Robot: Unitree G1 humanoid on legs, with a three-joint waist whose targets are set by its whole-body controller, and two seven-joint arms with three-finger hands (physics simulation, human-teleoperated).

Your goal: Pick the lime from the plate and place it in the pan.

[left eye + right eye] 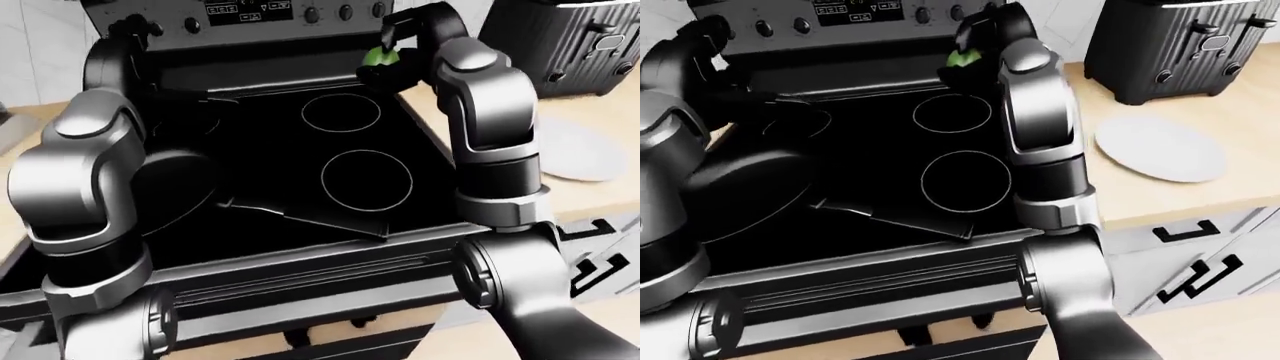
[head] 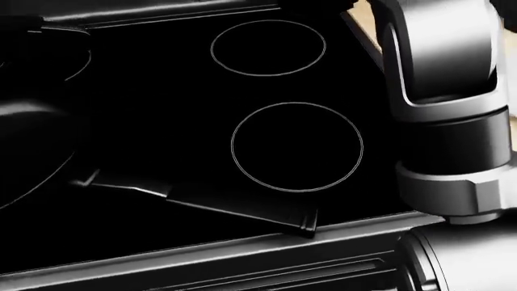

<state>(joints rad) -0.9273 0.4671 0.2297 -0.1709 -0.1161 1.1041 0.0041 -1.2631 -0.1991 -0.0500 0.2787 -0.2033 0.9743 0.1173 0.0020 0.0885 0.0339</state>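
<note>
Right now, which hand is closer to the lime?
Right. The right hand holds the lime above the stove's far edge; the left hand is across the cooktop at the view's left.

Lime [image 1: 379, 56] in right hand [image 1: 395, 52] above stove [image 1: 300, 150]

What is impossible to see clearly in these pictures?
- Pan: the left arm covers much of it in both eye views; the head view cuts it off at its left edge.
- Lime: partly hidden by the right hand gripping it.
- Left hand: finger pose is unclear against the black stove.
- Stove panel labels: too small.
</note>
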